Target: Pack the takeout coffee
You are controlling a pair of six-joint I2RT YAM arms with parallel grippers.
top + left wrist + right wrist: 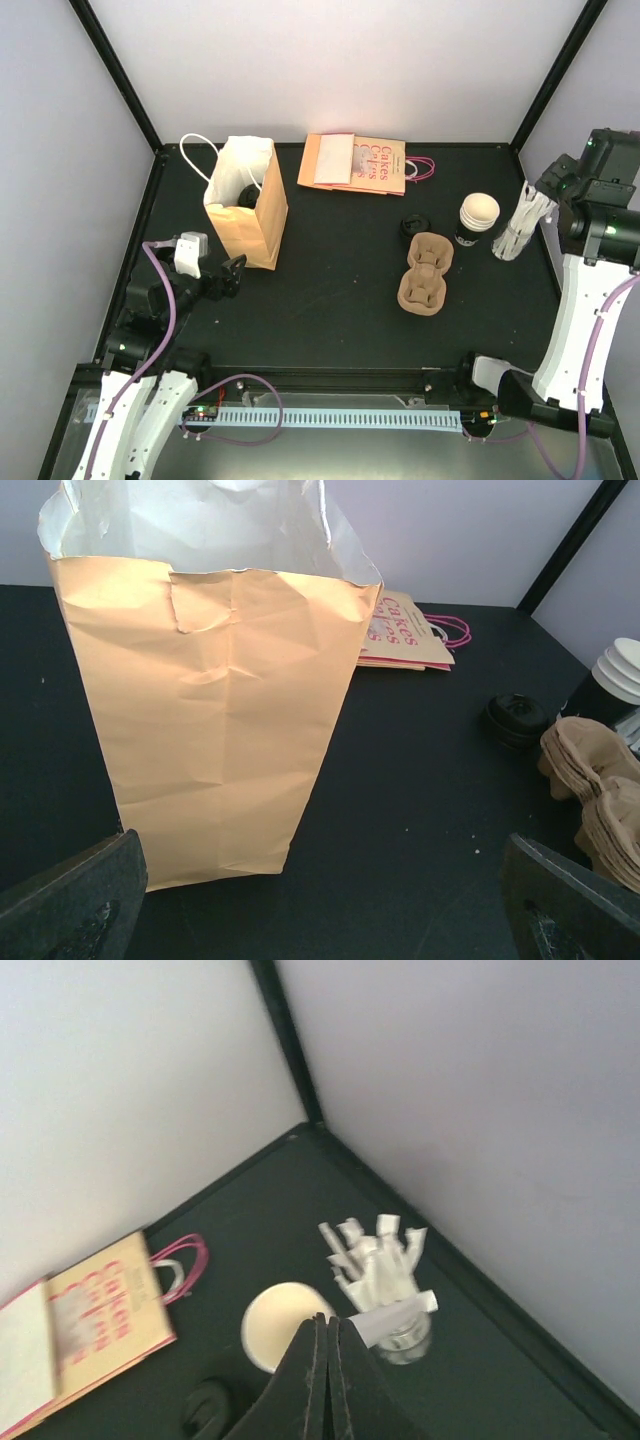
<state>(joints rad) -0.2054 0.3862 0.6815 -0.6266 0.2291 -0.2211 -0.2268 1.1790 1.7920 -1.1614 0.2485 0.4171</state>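
The small stack of black paper takeout cups (478, 218) stands lidless and cream inside, right of the brown moulded-pulp carrier (425, 270). A round black plastic lid (414, 225) lies on the table just beside it. The left gripper (232, 278) gapes wide by the upright tan paper bag (245, 205), whose dark contents I can't make out, and the right gripper (326, 1335) is pinched closed.

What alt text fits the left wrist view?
A tan paper bag stands upright and open, close ahead of the open left hand. Right of it on the black table: a flat printed bag, a black lid, a brown pulp carrier.
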